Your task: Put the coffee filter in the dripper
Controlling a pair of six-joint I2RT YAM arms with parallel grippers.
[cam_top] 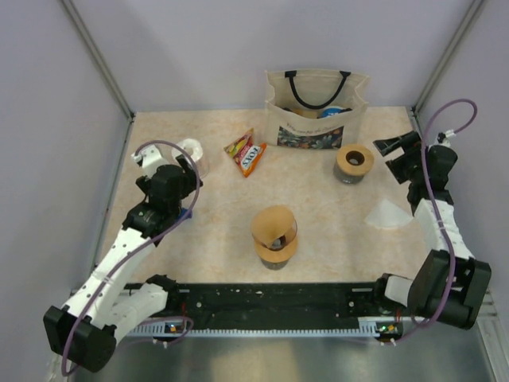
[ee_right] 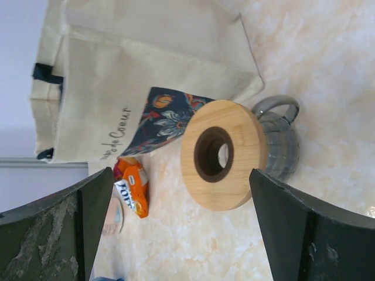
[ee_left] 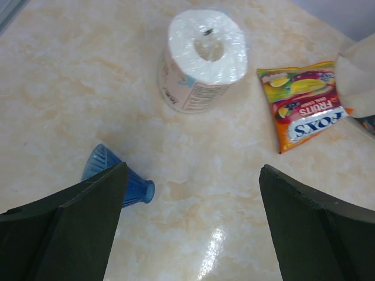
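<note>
The left fingers [ee_left: 70, 234] stand wide apart with nothing between them, above the worktop [ee_left: 70, 88]; near them are a toilet roll [ee_left: 202, 55], a sweet packet [ee_left: 304, 105] and a small blue cup [ee_left: 120, 175] lying on its side; the right fingers [ee_right: 304, 234] are likewise spread wide and hold nothing; they point at a dripper [ee_right: 249, 146] with a wooden collar, which stands just in front of a cloth bag [ee_right: 146, 70]; a white paper filter [cam_top: 390, 215] lies flat on the worktop beside the right arm, apart from that dripper; a second dripper [cam_top: 276, 253] in the middle of the worktop carries a brown paper cone [cam_top: 274, 225].
</note>
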